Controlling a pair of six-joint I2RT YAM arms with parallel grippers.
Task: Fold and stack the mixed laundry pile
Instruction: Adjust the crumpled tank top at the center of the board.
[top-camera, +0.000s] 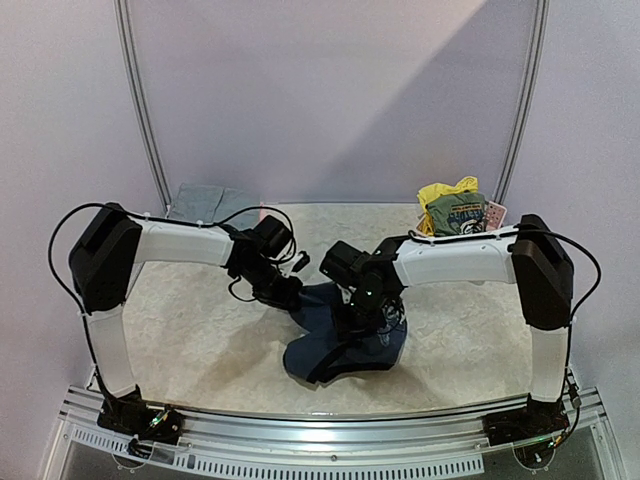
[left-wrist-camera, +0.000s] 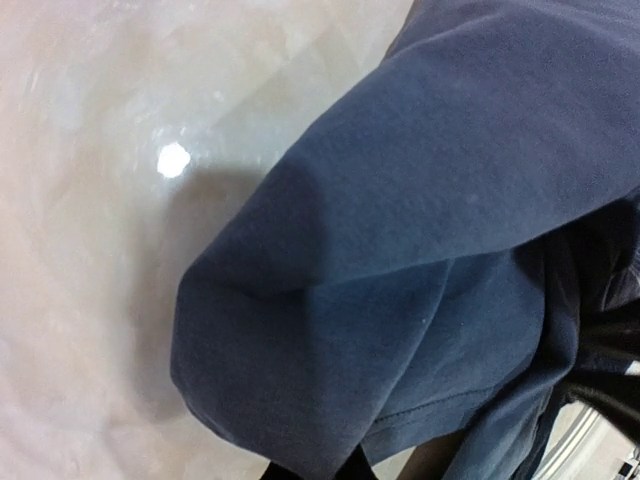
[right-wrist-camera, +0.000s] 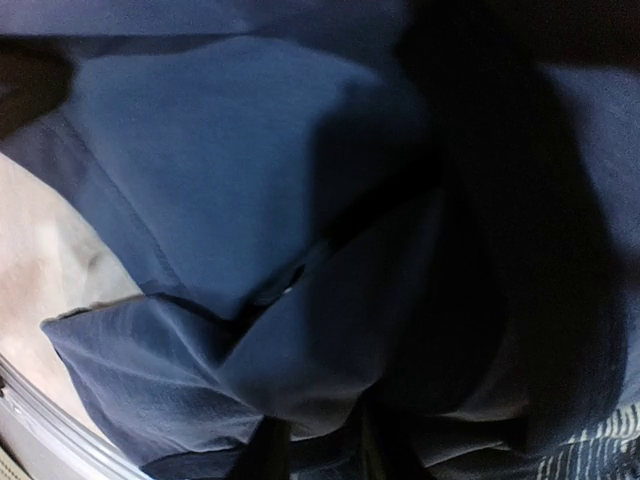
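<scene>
The navy top (top-camera: 340, 340) lies crumpled on the table in front of the arms. My left gripper (top-camera: 283, 291) grips its left edge; in the left wrist view the navy cloth (left-wrist-camera: 420, 250) runs down between the fingertips (left-wrist-camera: 385, 468) of that gripper (left-wrist-camera: 320, 468). My right gripper (top-camera: 366, 312) is closing on a bunched fold in the middle of the top (right-wrist-camera: 250, 180). In the right wrist view this gripper (right-wrist-camera: 325, 440) has cloth between its dark fingers (right-wrist-camera: 265, 450). The green printed tee (top-camera: 458, 213) and the yellow piece (top-camera: 447, 190) sit at the back right. A folded grey garment (top-camera: 205, 203) lies at the back left.
The pink slatted basket (top-camera: 496, 212) shows behind the green tee at the back right. The mottled beige table top (top-camera: 190, 330) reaches a metal rail (top-camera: 330, 425) at the near edge. Cables loop over both arms.
</scene>
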